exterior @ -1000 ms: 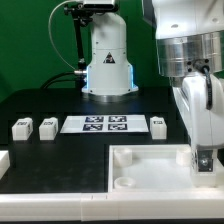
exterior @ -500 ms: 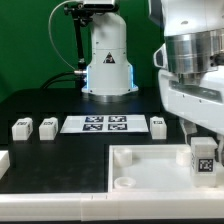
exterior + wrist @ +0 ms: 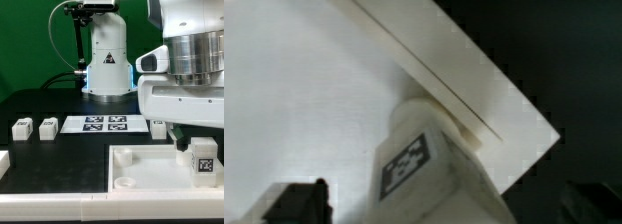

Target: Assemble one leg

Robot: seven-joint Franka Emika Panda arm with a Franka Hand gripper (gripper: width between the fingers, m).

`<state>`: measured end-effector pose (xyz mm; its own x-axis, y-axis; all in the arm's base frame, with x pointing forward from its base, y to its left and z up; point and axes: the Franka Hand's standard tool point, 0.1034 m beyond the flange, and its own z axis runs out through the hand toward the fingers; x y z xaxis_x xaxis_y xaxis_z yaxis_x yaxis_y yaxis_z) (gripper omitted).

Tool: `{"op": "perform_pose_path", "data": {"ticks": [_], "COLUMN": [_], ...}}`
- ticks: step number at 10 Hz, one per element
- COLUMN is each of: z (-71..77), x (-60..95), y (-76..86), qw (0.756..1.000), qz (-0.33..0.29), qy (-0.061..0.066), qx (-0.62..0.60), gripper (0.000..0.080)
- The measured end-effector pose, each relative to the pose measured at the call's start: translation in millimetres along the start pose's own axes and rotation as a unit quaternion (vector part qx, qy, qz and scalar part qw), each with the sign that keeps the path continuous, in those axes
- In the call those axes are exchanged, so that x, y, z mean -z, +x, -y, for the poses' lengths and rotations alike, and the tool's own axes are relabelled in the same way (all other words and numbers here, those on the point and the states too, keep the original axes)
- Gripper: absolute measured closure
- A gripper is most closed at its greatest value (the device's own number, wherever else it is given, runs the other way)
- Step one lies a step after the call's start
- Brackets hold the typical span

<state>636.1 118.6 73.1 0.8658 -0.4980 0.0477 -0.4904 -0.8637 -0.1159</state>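
Exterior view: you see the arm's big white wrist housing filling the upper part on the exterior view's right, hanging over the white panel (image 3: 150, 165).
Landmark: the white panel, a recessed tray with a round socket in its near corner, lies at the front of the black table (image 3: 40, 105).
Leg: one leg (image 3: 203, 160) stands upright at the panel's corner on the exterior view's right, its tag facing you.
Gripper: the gripper (image 3: 304, 208) is mostly out of sight; in the wrist view both dark fingertips show, one on either side of the leg, so you can tell it is spread wide and has hold of nothing.
Wrist view: the tagged leg sits against the panel's raised rim, dark table beyond the edge.
Other legs: two legs (image 3: 22, 128) (image 3: 47, 127) sit well apart from the panel, behind it on the exterior view's left; another leg (image 3: 158, 126) sits just behind it, partly hidden by the arm.
Marker board: the marker board (image 3: 100, 124) lies behind the panel, between those legs.
Obstruction: the upright leg and a fingertip block your view of the panel's far corner.
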Motion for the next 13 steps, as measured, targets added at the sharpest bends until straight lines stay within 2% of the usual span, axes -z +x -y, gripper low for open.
{"op": "perform_pose_path", "data": {"ticks": [1, 2, 3, 5, 6, 8, 11, 13], "z": [-0.9, -0.7, -0.5, -0.7, -3.1, -9.2, -23.1, -26.2], "x": [0.2, 0.3, 0.2, 0.1, -0.3, 0.2, 1.8, 1.9], "y": [1.2, 1.4, 1.2, 1.2, 2.1, 4.9, 11.0, 12.0], "qw": [0.995, 0.991, 0.994, 0.994, 0.999, 1.0, 0.992, 0.992], "qz": [-0.004, -0.004, -0.004, -0.004, -0.004, -0.004, -0.012, -0.013], "qy": [-0.005, -0.006, -0.004, -0.004, -0.005, -0.013, -0.041, -0.045], "qx": [0.095, 0.131, 0.114, 0.112, 0.042, -0.016, -0.116, -0.115], "gripper": [0.0151, 0.0151, 0.0151, 0.0417, 0.0489, 0.0489, 0.0487, 0.0487]}}
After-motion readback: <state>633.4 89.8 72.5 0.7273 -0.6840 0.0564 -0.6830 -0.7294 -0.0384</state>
